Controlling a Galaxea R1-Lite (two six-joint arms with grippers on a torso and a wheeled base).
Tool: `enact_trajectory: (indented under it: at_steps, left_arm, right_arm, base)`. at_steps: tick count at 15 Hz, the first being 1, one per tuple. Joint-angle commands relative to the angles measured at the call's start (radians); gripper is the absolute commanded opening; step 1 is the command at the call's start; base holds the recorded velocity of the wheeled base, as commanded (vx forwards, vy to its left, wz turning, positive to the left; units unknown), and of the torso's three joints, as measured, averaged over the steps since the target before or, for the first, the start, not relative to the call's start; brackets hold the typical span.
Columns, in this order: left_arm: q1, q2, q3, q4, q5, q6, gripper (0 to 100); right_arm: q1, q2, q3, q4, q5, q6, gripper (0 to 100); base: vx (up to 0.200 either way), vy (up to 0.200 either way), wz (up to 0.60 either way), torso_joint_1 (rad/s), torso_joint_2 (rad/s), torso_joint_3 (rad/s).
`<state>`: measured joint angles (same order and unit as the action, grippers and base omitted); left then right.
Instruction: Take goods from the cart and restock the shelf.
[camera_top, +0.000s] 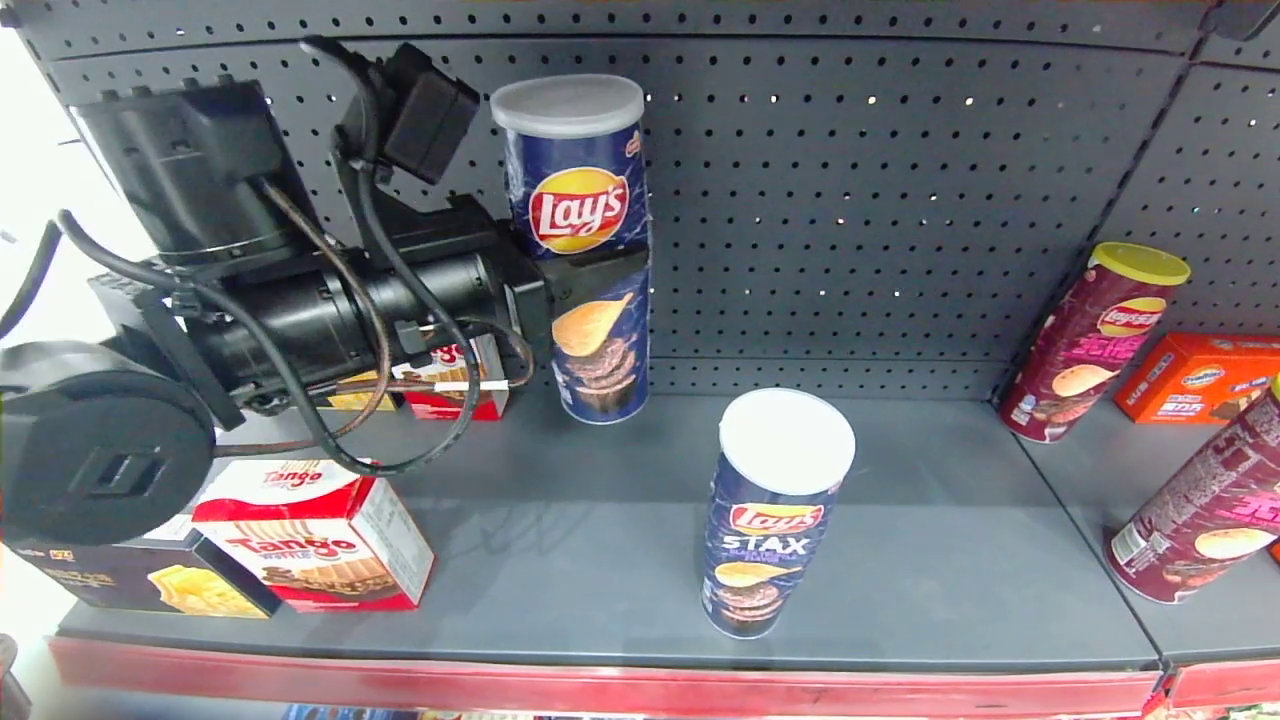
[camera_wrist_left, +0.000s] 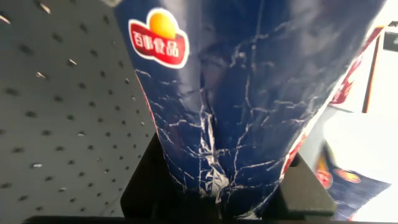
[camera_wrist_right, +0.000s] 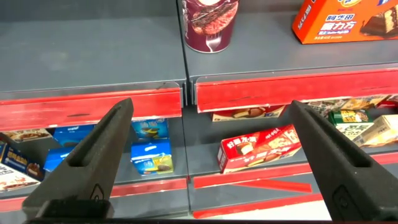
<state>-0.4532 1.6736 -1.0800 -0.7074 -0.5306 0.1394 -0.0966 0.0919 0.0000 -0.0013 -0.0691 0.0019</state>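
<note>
My left gripper (camera_top: 600, 275) is shut on a tall dark blue chip can (camera_top: 588, 250) with a white lid, held upright near the back of the grey shelf (camera_top: 560, 560), its base at or just above the shelf board. The same can's blue side (camera_wrist_left: 249, 93) sits between the jaws in the left wrist view. A second blue chip can (camera_top: 772, 515) stands upright further forward and to the right. My right gripper (camera_wrist_right: 211, 162) is open, with nothing between its fingers, in front of lower red-edged shelves.
A red-and-white wafer box (camera_top: 320, 535) and a dark box (camera_top: 140, 575) sit at the shelf's front left, small red boxes (camera_top: 455, 385) behind the arm. Maroon chip cans (camera_top: 1085, 345) and an orange box (camera_top: 1205, 375) are on the right section. Lower shelves hold boxed goods (camera_wrist_right: 261, 149).
</note>
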Motion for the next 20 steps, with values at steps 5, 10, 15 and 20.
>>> enact_trajectory:
  at_steps: [5, 10, 15, 20]
  left_arm:
    - [-0.001, 0.221, -0.209, 0.065, -0.002, -0.015, 0]
    - [-0.009, 0.305, -0.302, 0.177, -0.005, -0.015, 0]
    - [-0.010, 0.380, -0.367, 0.166, -0.003, -0.020, 0]
    - [-0.010, 0.423, -0.368, 0.062, 0.000, -0.047, 0]
  right_arm:
    - [0.000, 0.006, 0.000, 0.000, 0.000, 0.000, 100]
    - [0.000, 0.006, 0.000, 0.000, 0.000, 0.000, 100]
    - [0.000, 0.006, 0.000, 0.000, 0.000, 0.001, 100]
    - [0.000, 0.006, 0.000, 0.000, 0.000, 0.000, 100]
  base:
    - [0.000, 0.000, 0.00, 0.000, 0.00, 0.000]
    - [0.000, 0.000, 0.00, 0.000, 0.00, 0.000]
    - [0.000, 0.000, 0.00, 0.000, 0.00, 0.000]
    - [0.000, 0.000, 0.00, 0.000, 0.00, 0.000]
